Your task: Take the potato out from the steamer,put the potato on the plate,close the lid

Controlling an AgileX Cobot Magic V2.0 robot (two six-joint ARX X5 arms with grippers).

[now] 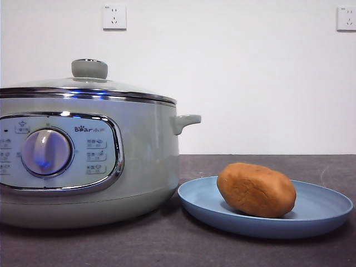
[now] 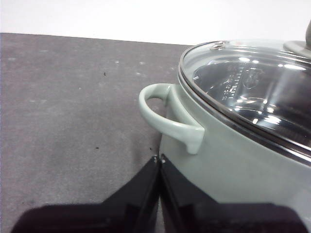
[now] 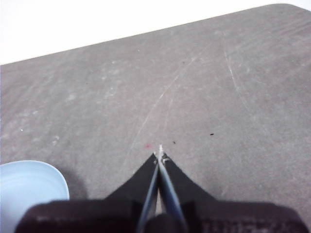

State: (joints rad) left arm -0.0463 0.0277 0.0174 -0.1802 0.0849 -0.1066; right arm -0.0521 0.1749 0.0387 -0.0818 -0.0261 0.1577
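The steamer [image 1: 83,161] stands on the dark grey table [image 1: 167,245] and takes up the left part of the front view, its chrome-rimmed control panel [image 1: 58,153] and round dial [image 1: 47,152] facing the camera. The lid [image 1: 86,86] sits closed on the steamer, its chrome rim flush around the top and its grey-green knob [image 1: 89,68] upright in the middle. A small side handle [image 1: 185,122] juts from the steamer on the side toward the plate.

Just beside the steamer, on that handle side, lies the plate [image 1: 322,214], flat on the table, its near edge close to the steamer's base. The potato [image 1: 256,189] rests on the plate, lying on its long side, roughly at the plate's middle and well clear of the steamer.

On the white wall behind, one socket [image 1: 114,16] is above the steamer and another socket [image 1: 346,18] is far past the plate.

The left gripper [image 2: 159,158] hangs close beside the steamer's other side handle [image 2: 167,116], its two black jaws pressed together at the tips and gripping nothing; the glass lid shows closed from there too.

The right gripper [image 3: 160,154] hovers over bare table with the plate's rim just off to one side, jaws likewise clenched tip to tip and empty
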